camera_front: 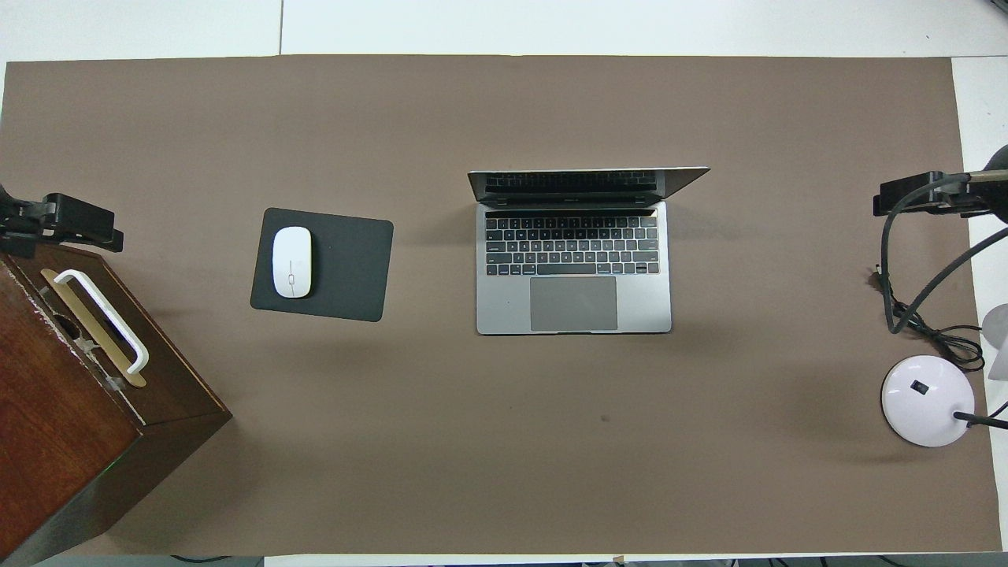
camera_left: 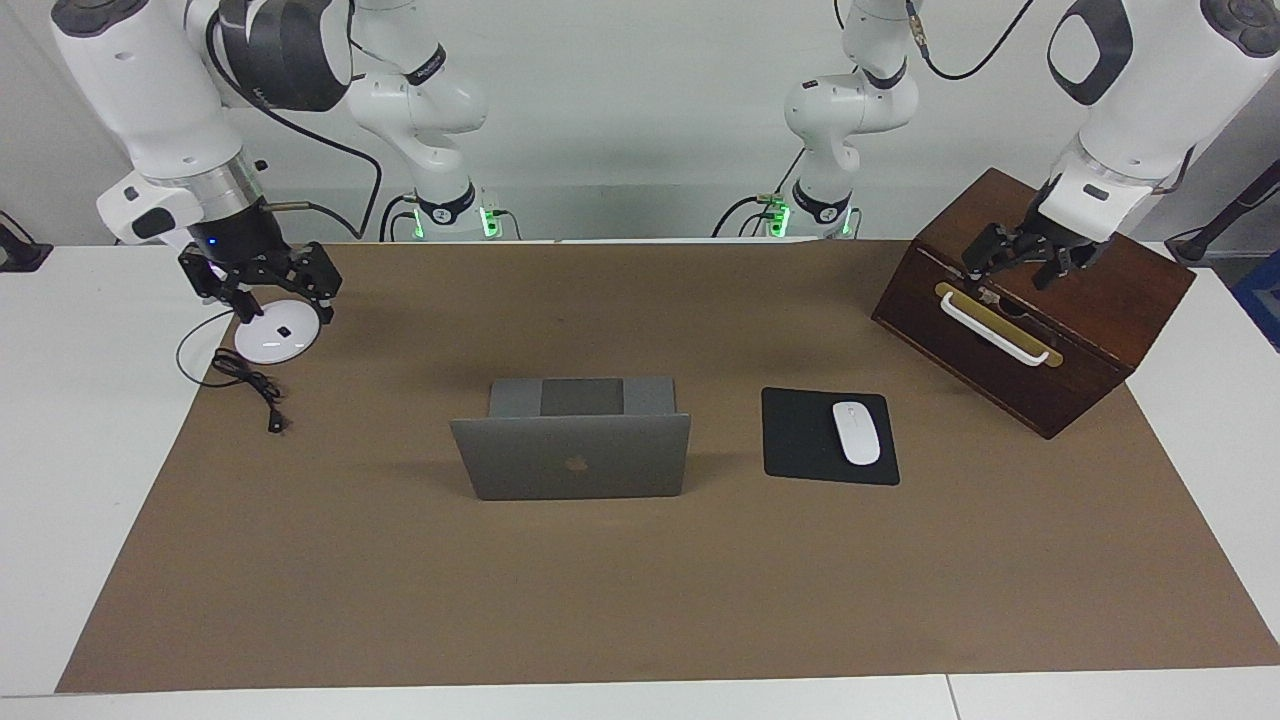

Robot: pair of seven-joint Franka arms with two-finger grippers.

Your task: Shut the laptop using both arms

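Laptop (camera_left: 571, 455) stands open mid-mat, lid upright with its logo facing away from the robots, keyboard toward them. Beside it, toward the left arm's end, a white mouse (camera_left: 856, 432) lies on a black mouse pad (camera_left: 828, 437). Left gripper (camera_left: 1012, 262) — fingers spread, grasping nothing — hangs over the wooden box (camera_left: 1100, 330) above its white handle (camera_left: 995, 329). Right gripper (camera_left: 262, 290) — fingers likewise released — hovers beyond the white lamp base (camera_left: 272, 339). Both arms wait, well apart from the laptop.

Left gripper (camera_left: 1022, 262) raised, jaws open; right gripper (camera_left: 262, 290) raised, jaws open.
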